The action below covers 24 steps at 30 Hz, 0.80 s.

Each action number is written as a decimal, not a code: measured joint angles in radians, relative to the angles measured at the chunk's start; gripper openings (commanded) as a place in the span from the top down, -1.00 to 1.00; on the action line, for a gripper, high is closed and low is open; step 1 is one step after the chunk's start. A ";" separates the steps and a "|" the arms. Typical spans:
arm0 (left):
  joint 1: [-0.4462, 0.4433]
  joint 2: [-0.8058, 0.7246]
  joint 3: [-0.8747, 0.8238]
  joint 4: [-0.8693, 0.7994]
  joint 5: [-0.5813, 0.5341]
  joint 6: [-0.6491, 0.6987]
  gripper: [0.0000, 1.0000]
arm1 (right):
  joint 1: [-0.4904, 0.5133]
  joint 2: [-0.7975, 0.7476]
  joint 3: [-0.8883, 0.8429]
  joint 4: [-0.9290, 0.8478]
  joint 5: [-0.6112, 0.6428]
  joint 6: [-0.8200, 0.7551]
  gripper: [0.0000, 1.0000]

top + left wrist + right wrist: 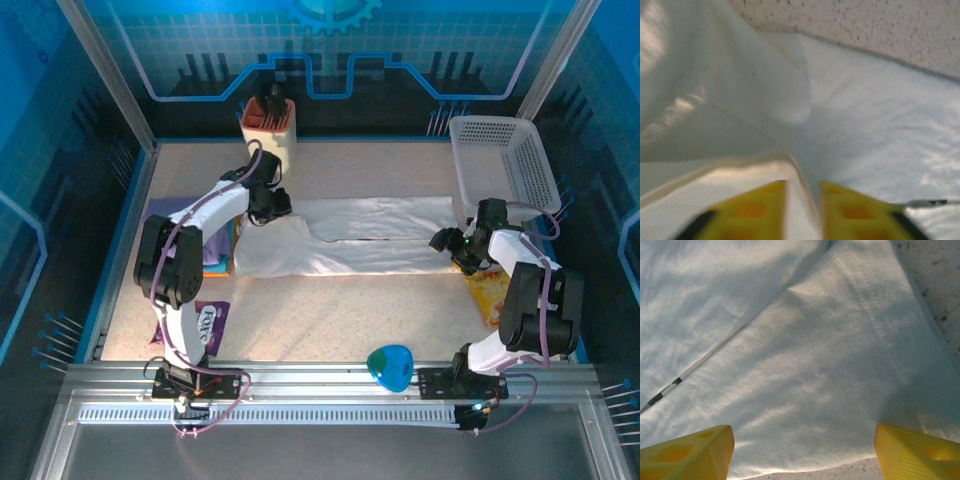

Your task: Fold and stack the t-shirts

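Because the left gripper (802, 186) is pinched on a raised fold at the left end of the white t-shirt (370, 235), which lies spread across the middle of the table (400, 310), the cloth looks light and limp and is likely to sag. The right gripper (804, 435) hovers with its fingers wide apart over the right hem corner, probably the best hold.

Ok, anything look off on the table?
Nothing spilled. The white t-shirt lies rumpled and lopsided, its left end bunched in the shut left gripper; the right gripper is open over its right end. A purple snack packet beside the left arm looks stray.
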 measured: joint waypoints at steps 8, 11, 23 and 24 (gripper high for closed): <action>0.000 0.022 0.051 -0.053 -0.029 0.039 -0.09 | 0.000 0.000 0.000 -0.001 0.001 -0.003 -0.53; 0.000 -0.053 -0.021 -0.058 -0.029 0.038 -0.11 | 0.000 -0.003 0.000 -0.002 0.001 -0.008 -0.57; -0.060 -0.387 -0.344 -0.060 0.021 -0.023 -0.11 | 0.047 -0.002 0.037 -0.011 0.035 -0.009 -0.60; -0.067 -0.391 -0.364 -0.055 0.027 -0.030 -0.10 | 0.054 -0.002 0.037 -0.011 0.040 -0.007 -0.59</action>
